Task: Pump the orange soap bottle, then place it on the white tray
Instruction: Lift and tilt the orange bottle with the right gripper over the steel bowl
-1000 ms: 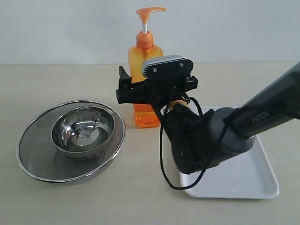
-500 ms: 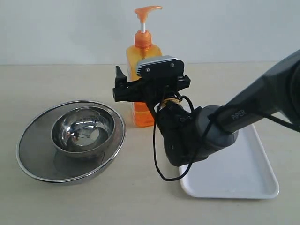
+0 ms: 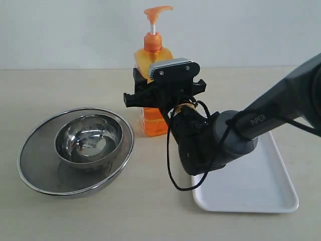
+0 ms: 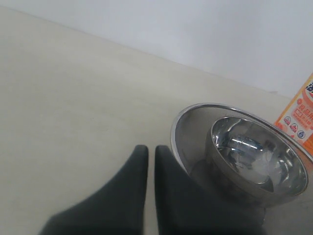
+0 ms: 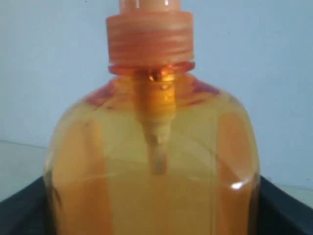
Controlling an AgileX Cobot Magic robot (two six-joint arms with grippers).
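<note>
The orange soap bottle (image 3: 152, 56) stands upright on the table left of the white tray (image 3: 261, 191), its pump head raised on the white stem. My right gripper (image 3: 168, 84) reaches in from the right at mid-body height, its dark fingers pressed against both sides of the bottle. In the right wrist view the bottle (image 5: 154, 147) fills the picture, with a black finger at each lower corner touching its walls. My left gripper (image 4: 147, 152) is shut, empty, well above the table beside the steel bowls; a strip of the bottle's label (image 4: 301, 117) shows at the picture's edge.
A small steel bowl (image 3: 89, 138) sits inside a wider steel bowl (image 3: 30, 145) left of the bottle; both appear in the left wrist view (image 4: 244, 152). The right arm and its cable hang over the tray's far-left corner. A pale wall stands behind the table.
The right gripper slid slightly left, nudging the bottle with it, and its fingers then narrowed onto the bottle's sides. The bowls and tray have not moved.
</note>
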